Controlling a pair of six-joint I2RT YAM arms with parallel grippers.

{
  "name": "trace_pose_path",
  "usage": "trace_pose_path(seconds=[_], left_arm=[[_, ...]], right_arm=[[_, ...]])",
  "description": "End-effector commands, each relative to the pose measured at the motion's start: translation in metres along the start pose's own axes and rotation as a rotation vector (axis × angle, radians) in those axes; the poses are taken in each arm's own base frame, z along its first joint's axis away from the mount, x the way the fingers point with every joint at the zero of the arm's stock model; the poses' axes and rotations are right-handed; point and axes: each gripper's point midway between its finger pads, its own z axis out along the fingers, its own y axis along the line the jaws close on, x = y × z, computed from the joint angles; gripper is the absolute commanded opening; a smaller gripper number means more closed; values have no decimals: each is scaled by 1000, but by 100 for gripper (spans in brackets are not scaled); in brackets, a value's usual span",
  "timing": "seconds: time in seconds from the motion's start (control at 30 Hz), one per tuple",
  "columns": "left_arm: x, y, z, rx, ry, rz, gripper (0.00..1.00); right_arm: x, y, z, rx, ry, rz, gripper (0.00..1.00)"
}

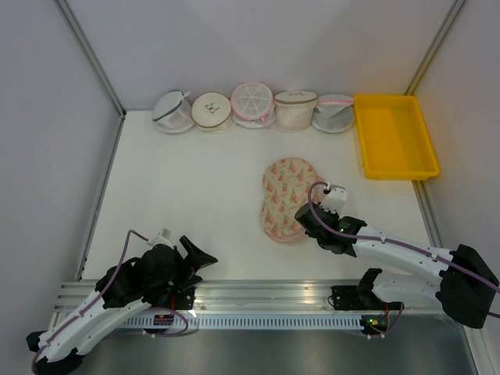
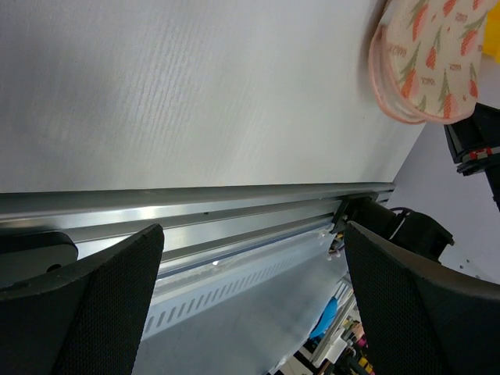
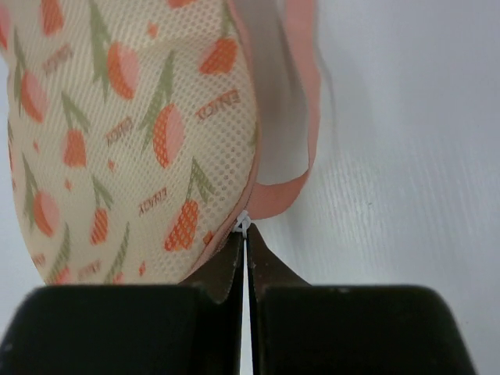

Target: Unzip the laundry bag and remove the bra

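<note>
The laundry bag (image 1: 286, 197) lies right of centre on the tabletop (image 1: 180, 180). The right hand (image 3: 245, 238) is clenched on its tiny zipper pull (image 3: 244, 225); the left hand (image 2: 251, 234) gapes idle. Such a thin pinch could slip, or drag the unpinned bag along.

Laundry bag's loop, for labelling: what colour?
Pink; the flat fabric loop shows best in right wrist view.

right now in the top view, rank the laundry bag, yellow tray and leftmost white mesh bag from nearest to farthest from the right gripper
From the right gripper:
1. laundry bag, edge pinched at its tips, just left
2. yellow tray, back right
3. leftmost white mesh bag, far back left
</note>
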Motion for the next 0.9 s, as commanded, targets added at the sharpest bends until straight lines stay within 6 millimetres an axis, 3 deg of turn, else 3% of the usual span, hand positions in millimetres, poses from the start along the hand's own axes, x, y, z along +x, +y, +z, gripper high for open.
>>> trace_pose_path(seconds=[0.0, 0.03, 0.07, 0.1, 0.13, 0.23, 0.3, 0.33, 0.43, 0.6, 0.87], left_arm=[[-4, -8, -3, 43, -22, -48, 100], [-3, -13, -4, 61, -13, -52, 100], [-2, -14, -2, 68, -8, -58, 100], [-1, -18, -1, 81, -4, -61, 100], [-1, -26, -1, 116, -1, -65, 100], [0, -42, 1, 179, 8, -75, 100], [-1, -49, 2, 204, 5, -83, 100], [-2, -53, 2, 218, -1, -87, 100], [-6, -63, 5, 221, -22, -90, 100], [-11, -81, 10, 246, -46, -77, 100], [-15, -79, 40, 210, -76, -93, 100]], right_arm=[[20, 15, -1, -85, 92, 0, 0], [34, 19, 3, -121, 143, -77, 0], [38, 40, 3, -205, 166, -79, 0], [63, 52, 2, -264, 282, -124, 0], [66, 64, 1, -309, 303, -161, 0], [88, 113, -12, -473, 369, -252, 0], [112, 135, -26, -579, 437, -330, 1], [110, 152, -32, -640, 424, -330, 1], [123, 178, -49, -751, 455, -375, 0], [128, 198, -64, -852, 461, -409, 0], [123, 203, -86, -960, 454, -427, 0]])
